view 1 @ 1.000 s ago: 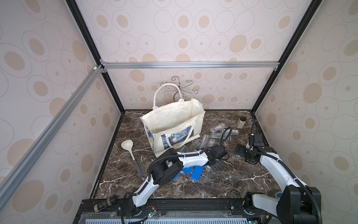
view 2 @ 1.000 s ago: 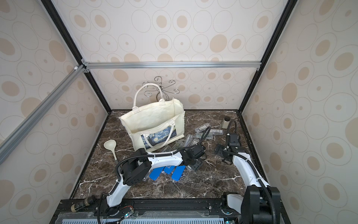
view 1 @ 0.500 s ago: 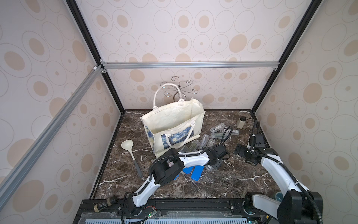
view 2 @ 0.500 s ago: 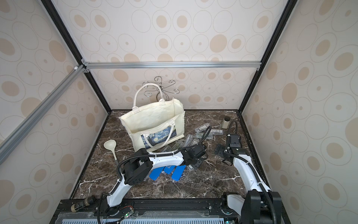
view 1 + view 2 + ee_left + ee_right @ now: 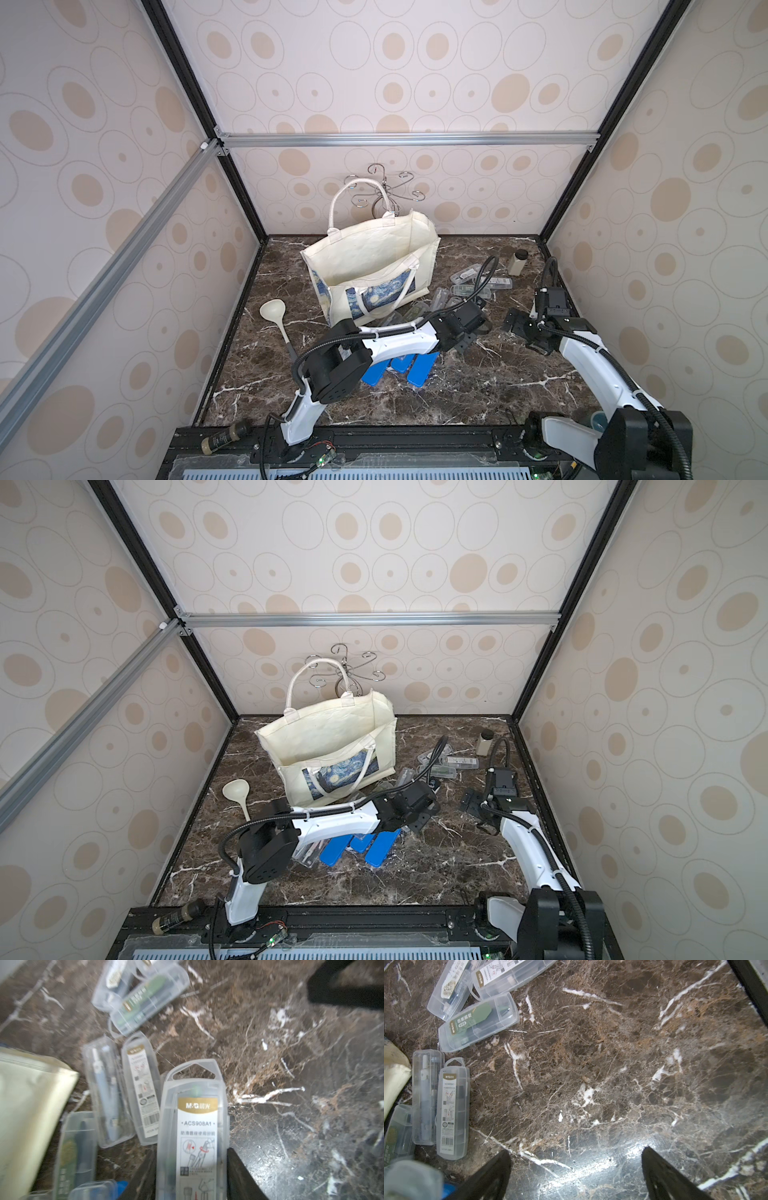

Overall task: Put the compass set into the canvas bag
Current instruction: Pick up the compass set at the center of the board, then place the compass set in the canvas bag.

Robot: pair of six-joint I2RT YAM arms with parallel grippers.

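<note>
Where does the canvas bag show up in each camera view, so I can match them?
Both top views: canvas bag stands open at picture centre.
Left wrist: canvas bag, cream corner at lower left edge.
Right wrist: canvas bag, cream sliver at left edge.
Shared landmark: clear compass cases beside it.

canvas bag (image 5: pixel 365 253): cream, blue-yellow swirl print | table (image 5: pixel 478 390): brown marble
</note>
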